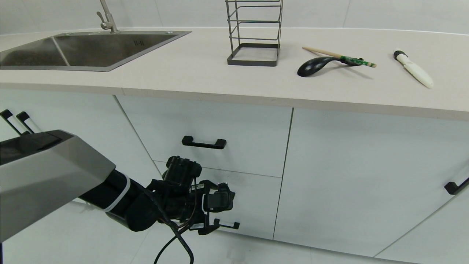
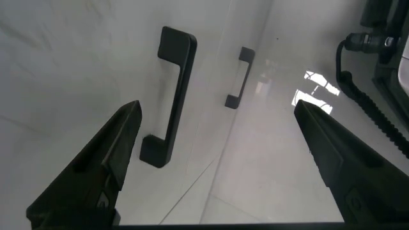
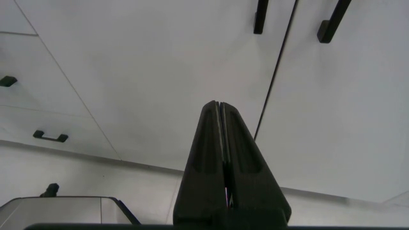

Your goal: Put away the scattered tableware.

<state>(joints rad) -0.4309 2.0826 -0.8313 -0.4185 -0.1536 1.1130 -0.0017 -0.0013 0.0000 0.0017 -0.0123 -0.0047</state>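
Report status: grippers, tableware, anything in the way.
Left gripper open, low by cabinet doors; right gripper shut, empty. Black spoon, chopsticks, white knife loose on countertop beside wire rack. Chopsticks lie across spoon handle.

Pale countertop (image 1: 176,75), running left to right above white cabinet fronts.
- Far left: steel sink (image 1: 91,47) set into it, faucet (image 1: 106,16) at its far rim.
- Centre, far: black wire rack (image 1: 254,36), upright.
- Right of rack: black spoon (image 1: 315,66), bowl toward the near left. A wooden stick with a green-patterned end (image 1: 339,57) lies across its handle.
- Far right, apart: white utensil with a black end (image 1: 414,69).
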